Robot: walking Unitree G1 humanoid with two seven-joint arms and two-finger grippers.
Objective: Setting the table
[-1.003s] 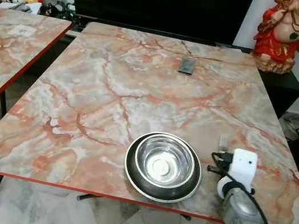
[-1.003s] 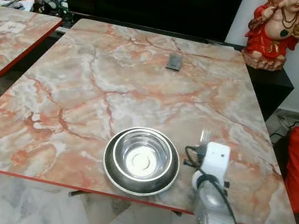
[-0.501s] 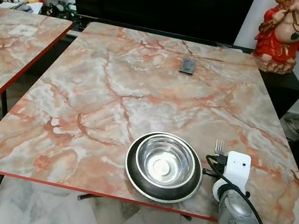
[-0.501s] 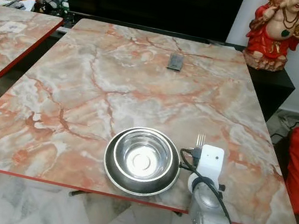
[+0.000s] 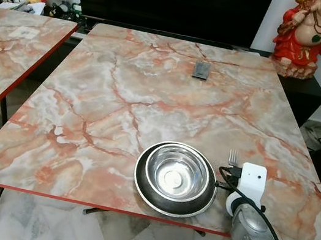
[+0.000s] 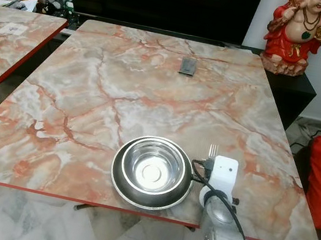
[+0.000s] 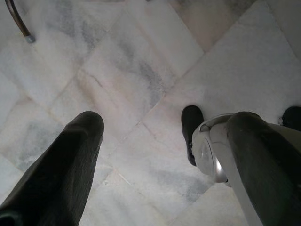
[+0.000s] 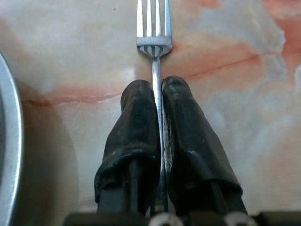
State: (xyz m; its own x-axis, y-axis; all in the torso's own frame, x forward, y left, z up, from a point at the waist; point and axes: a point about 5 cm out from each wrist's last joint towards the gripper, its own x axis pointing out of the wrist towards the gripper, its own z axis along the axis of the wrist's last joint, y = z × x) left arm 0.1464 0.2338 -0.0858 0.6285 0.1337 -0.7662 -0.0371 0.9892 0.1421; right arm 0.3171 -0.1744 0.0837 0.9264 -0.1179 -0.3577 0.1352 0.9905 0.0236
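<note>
As my right arm draws in toward the bowl side of the table, the fork (image 8: 154, 42) travels with it: a second ago its tines sat further out to the right, and now they lie just beside the rim of the steel bowl (image 5: 176, 174), which rests in its dark plate (image 5: 144, 192) near the front edge of the marble table (image 5: 122, 88). The right gripper (image 8: 157, 101) has its two black fingers (image 8: 136, 122) pressed together on the fork's handle, tines pointing away from me, low over the tabletop. I cannot tell whether the fork touches the marble yet. My left gripper (image 7: 160, 141) hangs idle over the floor tiles with its fingers well apart and nothing between them. I judge the fork is nearly where a place setting wants it, on the bowl's right, so the step in hand is lowering and letting go. A small dark remote (image 5: 201, 70) lies far across the table, untouched.
</note>
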